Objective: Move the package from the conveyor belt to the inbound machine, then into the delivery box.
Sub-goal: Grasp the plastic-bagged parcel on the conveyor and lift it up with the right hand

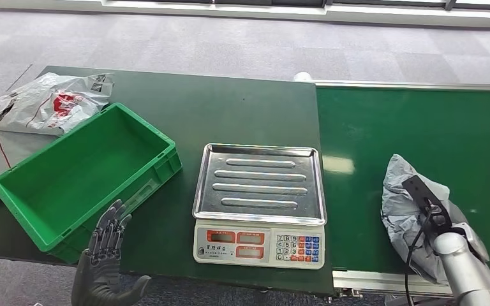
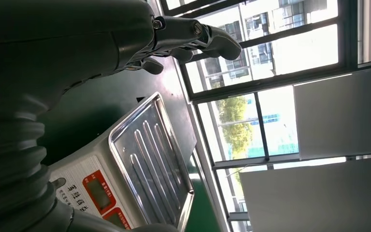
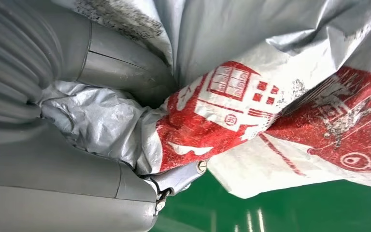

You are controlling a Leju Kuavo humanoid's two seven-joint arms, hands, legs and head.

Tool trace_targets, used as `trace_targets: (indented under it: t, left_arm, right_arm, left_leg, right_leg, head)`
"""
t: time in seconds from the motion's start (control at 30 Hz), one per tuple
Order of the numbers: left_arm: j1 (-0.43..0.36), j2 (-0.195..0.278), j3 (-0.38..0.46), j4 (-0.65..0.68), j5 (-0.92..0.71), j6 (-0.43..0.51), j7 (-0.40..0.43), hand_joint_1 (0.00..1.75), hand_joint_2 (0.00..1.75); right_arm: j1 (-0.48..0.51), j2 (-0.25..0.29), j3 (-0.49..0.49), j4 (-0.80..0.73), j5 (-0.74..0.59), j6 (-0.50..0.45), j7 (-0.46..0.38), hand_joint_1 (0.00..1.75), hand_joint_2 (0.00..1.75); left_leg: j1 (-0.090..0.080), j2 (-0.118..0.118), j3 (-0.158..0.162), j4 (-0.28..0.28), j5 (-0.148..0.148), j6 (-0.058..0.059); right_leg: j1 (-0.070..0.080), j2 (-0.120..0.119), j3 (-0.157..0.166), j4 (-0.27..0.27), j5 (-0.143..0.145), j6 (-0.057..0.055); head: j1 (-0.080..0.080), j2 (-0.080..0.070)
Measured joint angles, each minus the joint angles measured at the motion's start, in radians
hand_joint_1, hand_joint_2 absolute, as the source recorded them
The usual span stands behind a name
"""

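We are closing our right hand (image 3: 77, 145) around the package (image 1: 402, 204), a crumpled grey bag with red print; in the right wrist view the thumb and fingers are bunching the film between them. The package is lying on the conveyor belt (image 1: 421, 127), near its front edge, and we cannot tell whether it is lifting clear of the surface. Our left hand (image 1: 105, 255) is hovering with fingers spread and holding nothing, just in front of the green delivery box (image 1: 13, 191). Beyond it, between box and belt, the inbound machine (image 1: 259, 204), a scale with a steel tray, is sitting unloaded. Farther back, white mail bags (image 1: 44, 102) are lying behind the box. We are judging the task as barely started: grasp under way, while both transfers, to the scale and then to the box, are remaining.
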Motion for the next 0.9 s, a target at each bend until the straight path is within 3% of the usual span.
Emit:
trace_targets:
  t: [0.13,0.2,0.27,0.37,0.43,0.47,0.53,0.6,0.63,0.73,0.9]
  left_arm:
    - [0.002,-0.006,0.005,-0.004,0.0,-0.001,0.001,0.0,1.75]
    - [0.003,-0.009,0.008,-0.006,-0.001,-0.002,0.001,0.0,1.75]
    - [0.003,-0.015,0.01,-0.008,-0.004,0.001,-0.002,0.0,1.75]
    - [-0.009,-0.024,0.011,-0.006,-0.013,0.035,-0.015,0.0,1.75]
    - [-0.018,-0.028,0.011,-0.003,-0.016,0.069,-0.025,0.0,1.75]
    - [-0.021,-0.028,0.011,-0.002,-0.016,0.081,-0.028,0.0,1.75]
    - [-0.03,-0.028,0.012,-0.001,-0.018,0.088,-0.033,0.0,1.75]
    - [-0.044,-0.028,0.016,0.0,-0.02,0.071,-0.035,0.0,1.75]
    - [-0.051,-0.028,0.019,0.001,-0.021,0.061,-0.036,0.0,1.75]
    - [-0.065,-0.028,0.024,0.007,-0.025,0.046,-0.036,0.0,1.75]
    - [-0.067,-0.029,0.03,0.01,-0.035,0.037,-0.036,0.0,1.75]
  right_arm:
    - [0.009,0.01,-0.01,-0.022,-0.01,-0.02,-0.016,1.75,1.75]
    - [0.016,0.019,-0.024,-0.044,-0.039,-0.092,-0.075,1.75,1.75]
    - [0.033,0.046,-0.052,-0.109,-0.142,-0.251,-0.219,1.75,1.75]
    - [0.074,0.121,-0.109,-0.326,-0.403,-0.557,-0.577,1.75,1.75]
    - [0.072,0.158,-0.105,-0.47,-0.479,-0.614,-0.707,1.75,1.75]
    - [0.062,0.167,-0.084,-0.525,-0.487,-0.57,-0.695,1.75,1.75]
    - [0.025,0.173,-0.005,-0.601,-0.47,-0.389,-0.571,1.75,1.75]
    - [-0.024,0.178,0.103,-0.631,-0.396,-0.227,-0.456,1.75,1.75]
    - [-0.045,0.186,0.156,-0.641,-0.351,-0.193,-0.434,1.75,1.75]
    - [-0.081,0.212,0.274,-0.663,-0.281,-0.198,-0.413,1.75,1.75]
    - [-0.107,0.231,0.368,-0.697,-0.237,-0.234,-0.419,1.75,1.75]
  left_leg:
    - [0.0,0.0,-0.002,0.0,0.0,0.0]
    - [0.0,0.0,-0.003,0.0,0.0,0.0]
    - [0.0,-0.001,-0.005,0.0,0.0,0.0]
    - [-0.001,-0.002,-0.008,0.0,0.002,-0.002]
    - [-0.001,-0.001,-0.009,0.0,0.002,-0.004]
    - [-0.001,0.001,-0.01,-0.001,0.002,-0.005]
    - [0.0,0.006,-0.011,-0.001,0.0,-0.006]
    - [0.0,0.011,-0.01,-0.002,0.0,-0.008]
    - [0.0,0.012,-0.008,-0.002,0.002,-0.008]
    - [0.001,0.004,-0.008,-0.001,0.008,-0.008]
    - [0.001,-0.006,-0.014,-0.002,0.011,-0.008]
  right_leg:
    - [0.0,0.0,-0.001,0.0,0.0,0.0]
    - [0.0,0.0,-0.002,0.001,0.0,0.0]
    - [0.0,0.0,-0.004,0.001,0.0,0.0]
    - [-0.001,-0.001,-0.009,0.004,0.0,0.0]
    - [0.0,0.001,-0.01,0.005,0.0,-0.001]
    - [0.0,0.003,-0.009,0.006,0.0,-0.001]
    - [0.0,0.008,-0.009,0.006,-0.001,-0.003]
    - [0.0,0.012,-0.011,0.006,0.0,-0.005]
    - [0.0,0.012,-0.013,0.006,0.002,-0.006]
    - [0.001,0.005,-0.015,0.007,0.004,-0.007]
    - [0.001,-0.005,-0.016,0.008,0.004,-0.007]
  head:
    - [0.0,0.0]
    - [0.0,0.0]
    - [0.0,0.0]
    - [0.0,0.0]
    - [0.0,0.0]
    - [0.0,0.0]
    - [0.0,0.0]
    - [0.0,0.0]
    - [0.0,0.0]
    - [0.0,0.0]
    - [0.0,0.0]
